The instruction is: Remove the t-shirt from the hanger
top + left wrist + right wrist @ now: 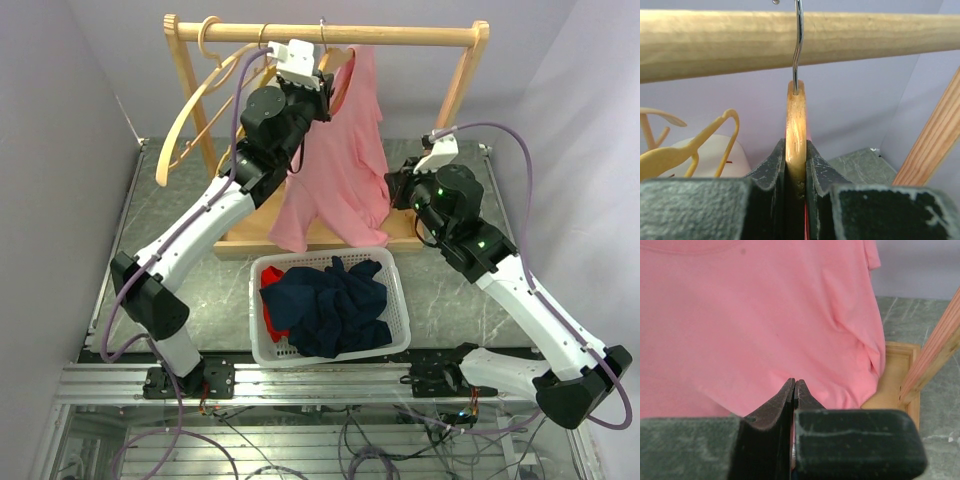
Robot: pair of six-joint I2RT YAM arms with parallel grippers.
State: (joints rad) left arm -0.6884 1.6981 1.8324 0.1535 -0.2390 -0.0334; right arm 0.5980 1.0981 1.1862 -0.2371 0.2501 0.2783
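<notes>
- Left hand (796, 172) is clamping the wooden hanger (796, 125) just below its metal hook, up at the rail (400, 35).
- Pink t-shirt (340, 160) is hanging on that hanger, draping toward the rack's base.
- White basket (257, 330) holding dark clothes is sitting on the surface (440, 300) in front of the rack.
- Right hand (794, 387) is holding its fingers together just beside the t-shirt, near the right post.

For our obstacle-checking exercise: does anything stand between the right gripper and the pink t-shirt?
Nothing visible does. The right gripper sits just beside the t-shirt, jaws together, with only cloth ahead. The rack's wooden post stands off to the side.
</notes>
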